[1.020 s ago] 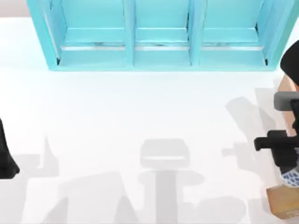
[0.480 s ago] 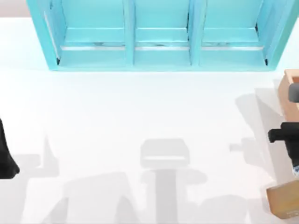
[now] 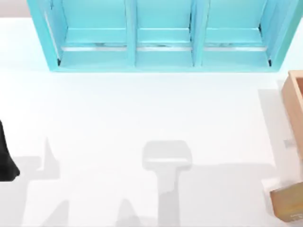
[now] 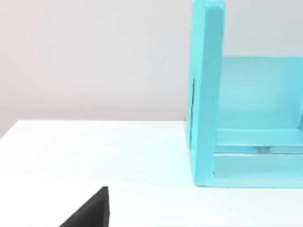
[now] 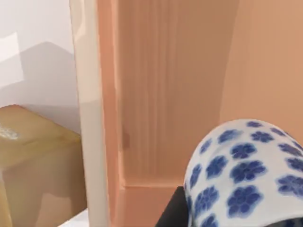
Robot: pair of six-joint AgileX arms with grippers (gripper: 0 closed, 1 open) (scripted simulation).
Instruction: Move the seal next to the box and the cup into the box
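The cup (image 5: 246,175), white with blue flowers, hangs close in the right wrist view, over the inside of the box (image 5: 165,94). My right gripper (image 5: 222,210) is shut on it, with one dark finger (image 5: 171,213) showing beside it. In the top view the box (image 3: 296,101) juts in at the right edge. The seal (image 3: 287,203) stands on the table at the bottom right, just outside the box wall (image 5: 102,118); it appears as a tan block (image 5: 38,165) in the right wrist view. My left arm (image 3: 5,161) is parked at the left edge.
A turquoise shelf cabinet (image 3: 163,35) spans the back of the table, and its side panel (image 4: 206,94) stands upright in the left wrist view. White tabletop (image 3: 151,113) stretches between the cabinet and the front edge.
My right arm, carrying the cup, has moved right, out of the top view and over the box. The seal and the left arm have not moved.
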